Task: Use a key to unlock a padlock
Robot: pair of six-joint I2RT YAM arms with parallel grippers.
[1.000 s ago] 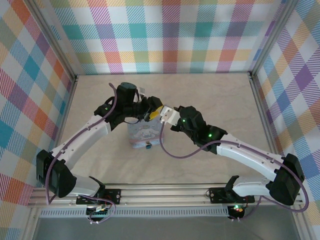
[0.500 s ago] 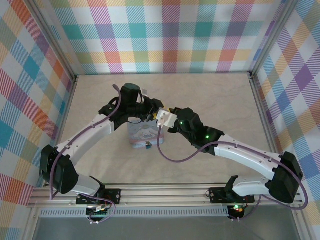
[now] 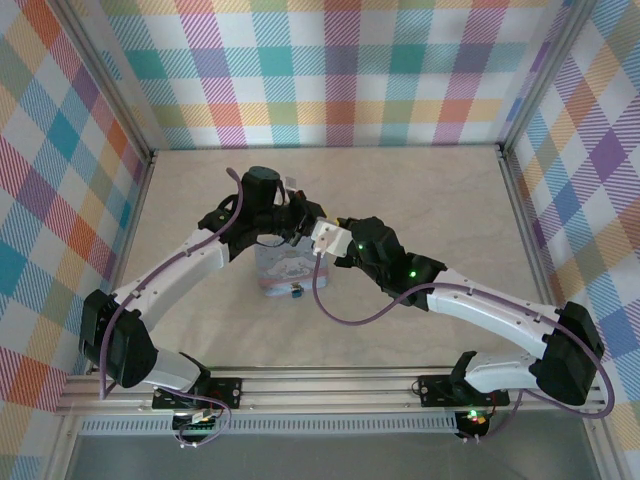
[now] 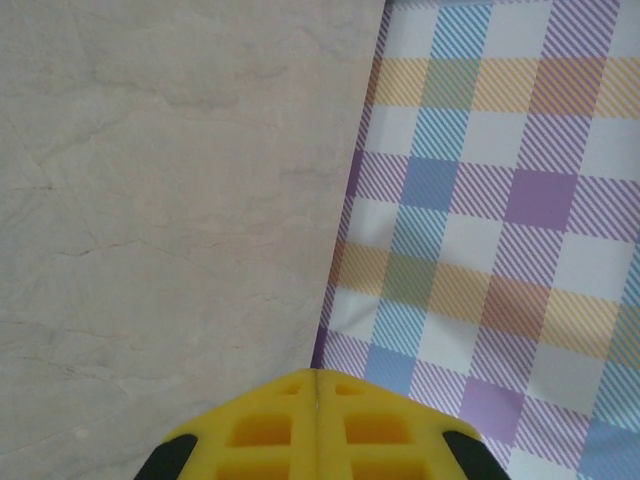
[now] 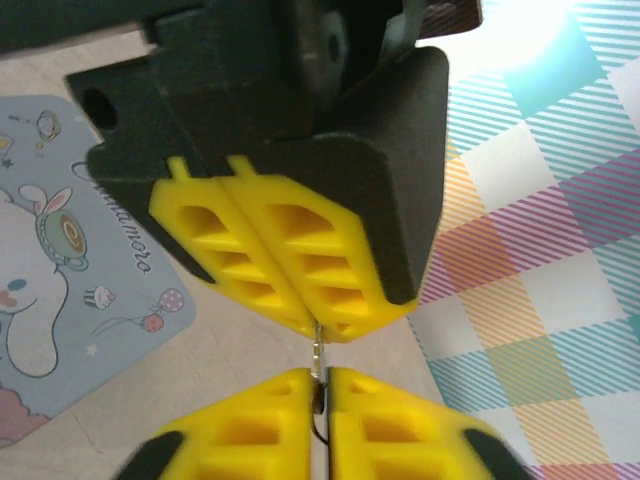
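A slim yellowish key (image 5: 318,352) bridges the tips of both grippers, above the table just behind the tin. My right gripper (image 5: 320,375) has just begun to open around its lower end, where a thin dark loop hangs between the fingers. My left gripper (image 5: 325,328) is shut, and the key's upper end sits in the seam of its fingertips. From above, the left gripper (image 3: 302,222) and right gripper (image 3: 318,232) meet tip to tip. The left gripper (image 4: 315,375) shows its fingers pressed together. The tiny dark-blue padlock (image 3: 297,291) lies at the tin's near edge, apart from both grippers.
A pale blue tin (image 3: 283,268) with a white cartoon figure lies flat under the left arm, its lid also in the right wrist view (image 5: 70,290). Plaid walls (image 3: 330,70) enclose the beige table (image 3: 420,190) on three sides.
My right gripper has moved left until its tips met the left gripper's tips. The left arm has shifted slightly. The tin and padlock have not moved.
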